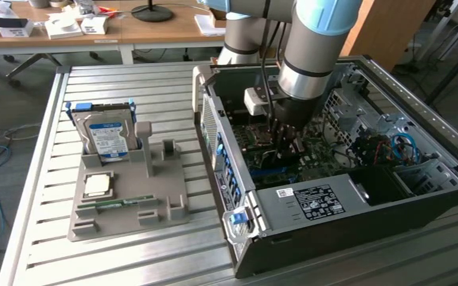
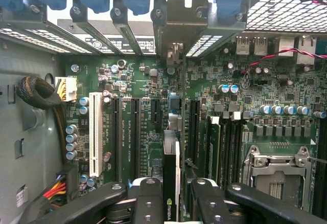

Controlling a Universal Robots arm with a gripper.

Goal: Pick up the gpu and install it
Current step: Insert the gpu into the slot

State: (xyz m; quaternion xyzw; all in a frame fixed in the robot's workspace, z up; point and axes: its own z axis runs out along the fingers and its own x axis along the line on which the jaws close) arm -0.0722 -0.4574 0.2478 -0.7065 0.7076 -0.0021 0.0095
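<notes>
Black two-fingered gripper point(image 2: 171, 196) lowered inside the open grey metal computer case point(image 1: 309, 202), fingers clamped on the thin dark gpu card point(image 2: 171, 168) held edge-on between them, directly over the green motherboard point(image 2: 148, 127), long white slot point(image 2: 95, 134) off to one side

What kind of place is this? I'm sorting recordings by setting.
Probably a lab or workshop bench for PC assembly: an open computer case lies on a slatted metal table, a grey fixture holds a hard drive, and cluttered wooden desks stand behind.
</notes>
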